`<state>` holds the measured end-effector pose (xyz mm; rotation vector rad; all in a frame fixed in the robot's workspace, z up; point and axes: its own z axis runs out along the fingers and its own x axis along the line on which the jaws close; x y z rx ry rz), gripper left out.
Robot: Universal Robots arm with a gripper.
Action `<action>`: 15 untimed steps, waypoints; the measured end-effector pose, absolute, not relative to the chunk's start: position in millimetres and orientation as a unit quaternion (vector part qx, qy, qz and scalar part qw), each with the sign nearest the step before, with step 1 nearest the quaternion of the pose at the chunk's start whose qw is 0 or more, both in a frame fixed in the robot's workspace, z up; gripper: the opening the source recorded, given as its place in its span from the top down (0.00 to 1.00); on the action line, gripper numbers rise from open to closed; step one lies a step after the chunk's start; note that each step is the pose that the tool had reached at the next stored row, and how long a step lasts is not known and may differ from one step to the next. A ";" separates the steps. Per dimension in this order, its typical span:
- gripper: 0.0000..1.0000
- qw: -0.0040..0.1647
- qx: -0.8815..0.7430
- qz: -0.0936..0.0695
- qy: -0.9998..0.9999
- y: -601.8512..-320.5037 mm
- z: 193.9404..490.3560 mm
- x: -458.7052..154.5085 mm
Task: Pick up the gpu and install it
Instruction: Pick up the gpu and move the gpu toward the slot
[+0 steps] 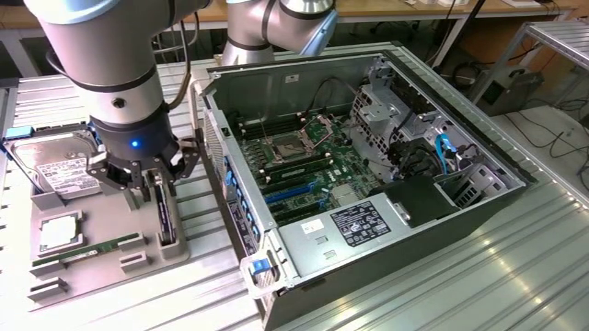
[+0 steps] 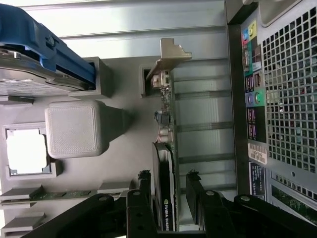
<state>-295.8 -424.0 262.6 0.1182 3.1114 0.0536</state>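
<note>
Thin, dark gpu (image 2: 163, 168) with silver bracket (image 2: 171, 53) stands edgewise.

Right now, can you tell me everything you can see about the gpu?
The gpu is a thin, dark card standing on its long edge in a slot of the grey holder, beside the open computer case. A bent silver metal bracket caps one end. A black cover with a green logo wraps the other part. The open gripper straddles it, one finger on each side, with a gap showing.
</note>
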 end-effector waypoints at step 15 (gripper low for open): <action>0.58 0.010 0.038 0.019 0.999 -421.5 245.8 -298.0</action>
